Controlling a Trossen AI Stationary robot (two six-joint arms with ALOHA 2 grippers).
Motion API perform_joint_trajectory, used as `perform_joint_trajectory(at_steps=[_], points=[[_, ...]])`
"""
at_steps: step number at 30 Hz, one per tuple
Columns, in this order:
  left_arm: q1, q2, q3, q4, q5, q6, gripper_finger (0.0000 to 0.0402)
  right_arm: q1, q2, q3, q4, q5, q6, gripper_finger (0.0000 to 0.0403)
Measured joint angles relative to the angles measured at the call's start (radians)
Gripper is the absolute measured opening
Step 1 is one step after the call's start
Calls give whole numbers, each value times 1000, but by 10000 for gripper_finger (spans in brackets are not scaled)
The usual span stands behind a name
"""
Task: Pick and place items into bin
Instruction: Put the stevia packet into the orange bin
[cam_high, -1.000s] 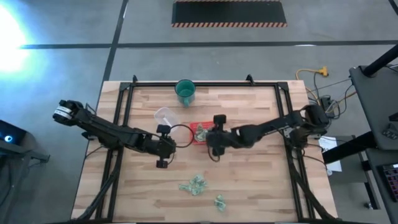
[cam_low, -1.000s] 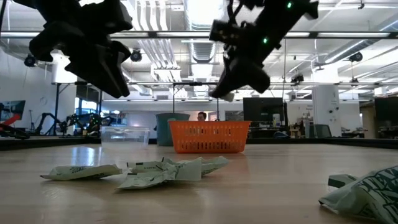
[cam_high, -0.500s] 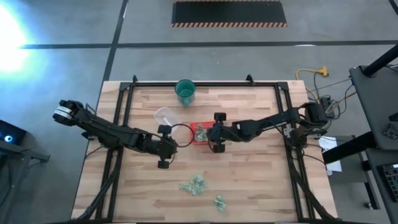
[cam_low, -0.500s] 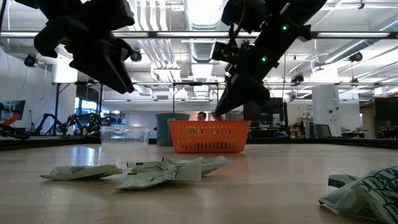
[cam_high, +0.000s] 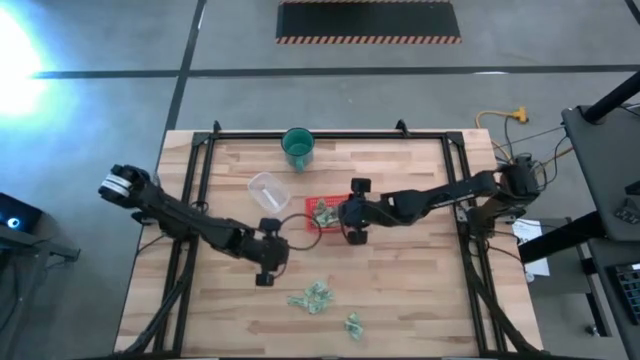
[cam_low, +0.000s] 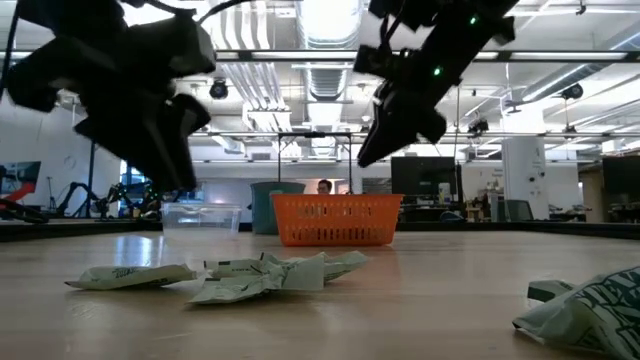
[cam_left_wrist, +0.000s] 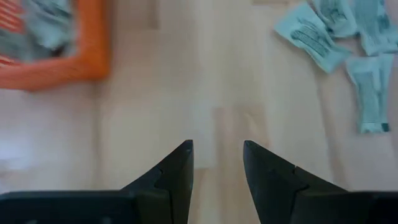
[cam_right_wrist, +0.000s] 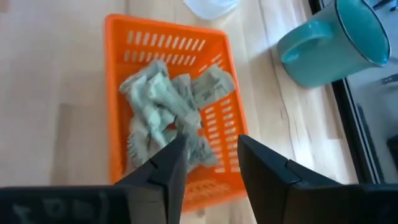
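The red tray (cam_high: 322, 215) sits mid-table and holds several pale-green crumpled pieces (cam_right_wrist: 168, 109). More pieces lie loose on the wood nearer the front edge (cam_high: 312, 297), (cam_high: 352, 323), and also show in the left wrist view (cam_left_wrist: 339, 34) and the low view (cam_low: 260, 275). My right gripper (cam_right_wrist: 208, 149) is open and empty above the tray's right side (cam_high: 346, 215). My left gripper (cam_left_wrist: 217, 149) is open and empty above bare wood (cam_high: 270, 252), between the tray (cam_left_wrist: 50, 46) and the loose pieces.
A green cup (cam_high: 297, 148) stands near the far edge. A clear round container (cam_high: 265, 188) stands left of the tray. Black frame rails run along the table's left, right and far sides. Bare wood lies around the loose pieces.
My left gripper has gone toward the table's near edge, closer to the loose pieces. My right gripper has stayed by the tray, shifting slightly to the right in the last half second.
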Motion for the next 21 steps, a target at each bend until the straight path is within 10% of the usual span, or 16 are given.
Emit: perform_joint_trajectory(at_steps=[21], points=[[-200,155,0,423,-6,-8,123,231,-232,-23,-145,108,129,102]])
